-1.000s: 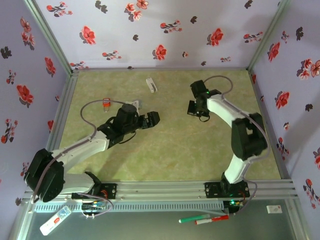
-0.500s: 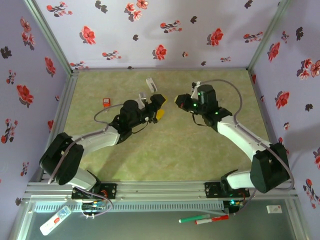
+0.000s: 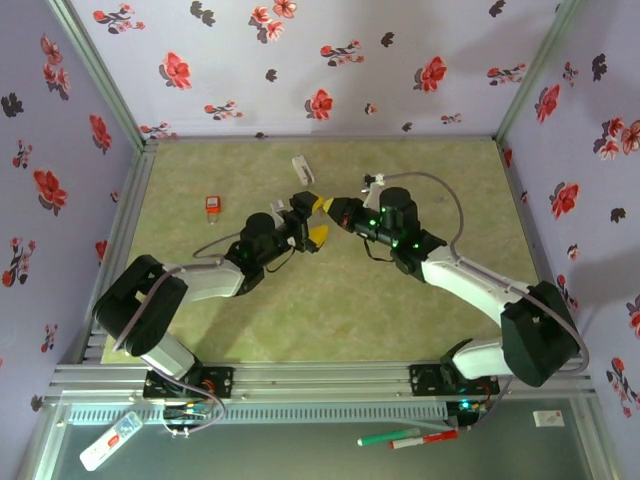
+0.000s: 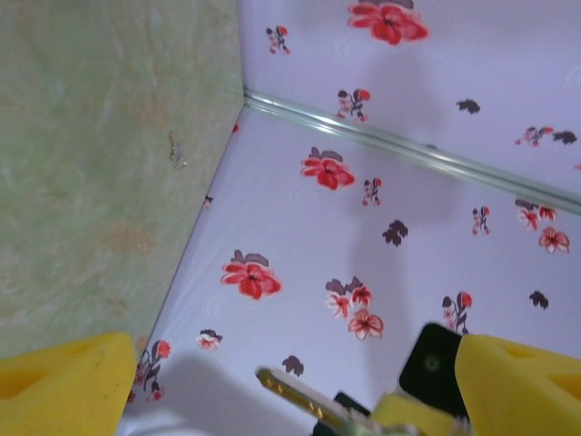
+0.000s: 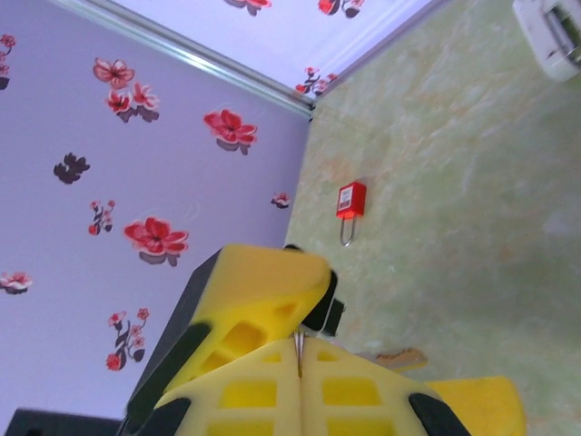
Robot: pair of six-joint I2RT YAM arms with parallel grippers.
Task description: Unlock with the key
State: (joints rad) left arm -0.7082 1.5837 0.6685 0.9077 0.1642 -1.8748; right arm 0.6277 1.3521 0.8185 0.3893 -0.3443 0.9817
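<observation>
**Top external: key clamped in my right grip, padlock out at 9 o'clock**

Nearest me, my two wrists meet over the middle of the table (image 3: 420, 300). My right gripper (image 3: 339, 211) is clamped on the key (image 4: 292, 392). The right wrist view shows its yellow fingers pressed together with a thin metal edge between them. In the left wrist view the brass blade sticks out bare, its long axis running from 4 o'clock to 10 o'clock in that frame. It reaches into the gap of my left gripper (image 3: 319, 220), whose pads are spread wide and touch nothing. The two grippers sit just beside each other, the right at 3 o'clock of the left.

Farther out, the red padlock (image 3: 213, 205) lies flat on the table at 9 o'clock of my left gripper, well apart from both hands. It is on the left arm's side, so that arm is the nearer. In the right wrist view its shackle points to 6 o'clock. I judge the blade must be brought round to the body's far end, though I cannot make out the keyway. Beyond, at 12 o'clock, lies a white block (image 3: 302, 168).
</observation>
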